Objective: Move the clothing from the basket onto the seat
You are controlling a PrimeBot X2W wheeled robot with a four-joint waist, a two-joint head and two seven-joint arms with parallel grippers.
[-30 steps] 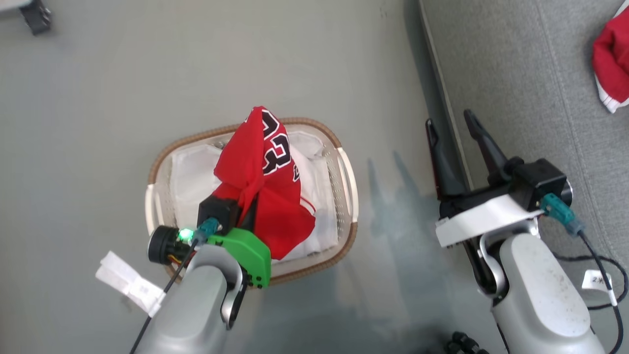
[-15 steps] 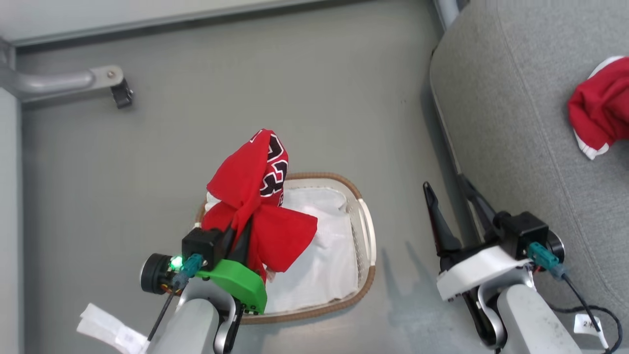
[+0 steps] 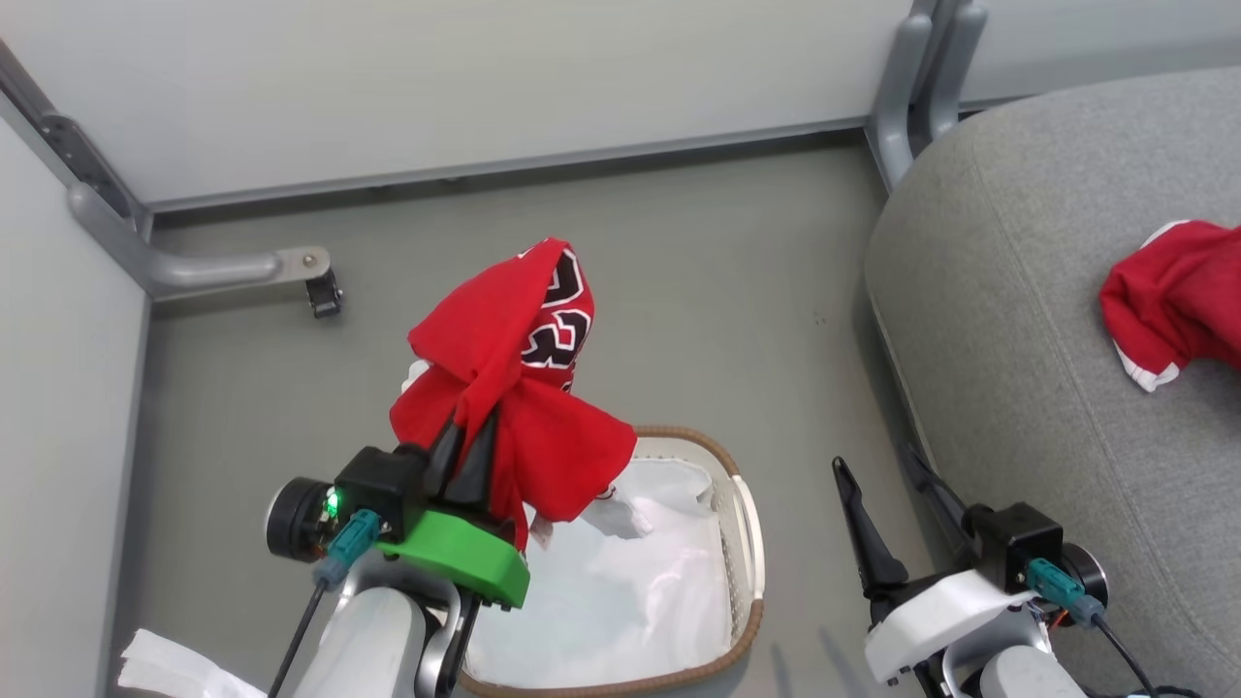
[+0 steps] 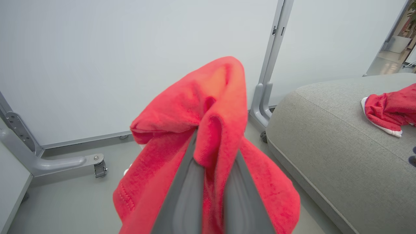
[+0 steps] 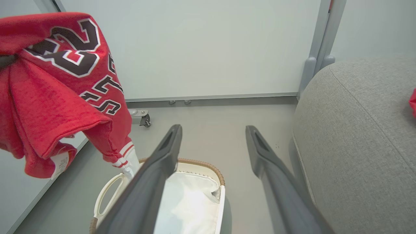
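My left gripper (image 3: 470, 427) is shut on the red jersey (image 3: 514, 388) with the black number 23, holding it bunched up in the air above the basket (image 3: 745, 543). In the left wrist view the jersey (image 4: 208, 136) drapes over both fingers. It also hangs at the upper left of the right wrist view as the jersey (image 5: 61, 87). A second red garment (image 3: 1168, 296) with white trim lies on the grey seat (image 3: 1018, 320) at the right. My right gripper (image 3: 877, 475) stands open and empty between basket and seat.
A plain white sheet (image 3: 630, 591) lines the basket. Pale wall panels stand behind, with a grey metal leg and caster (image 3: 320, 291) at the left and a grey post (image 3: 916, 87) by the seat's corner. Grey floor lies between basket and wall.
The camera has tilted up, so the basket sits lower in the picture and the wall has come in. The jersey has risen clear of the basket in my left gripper.
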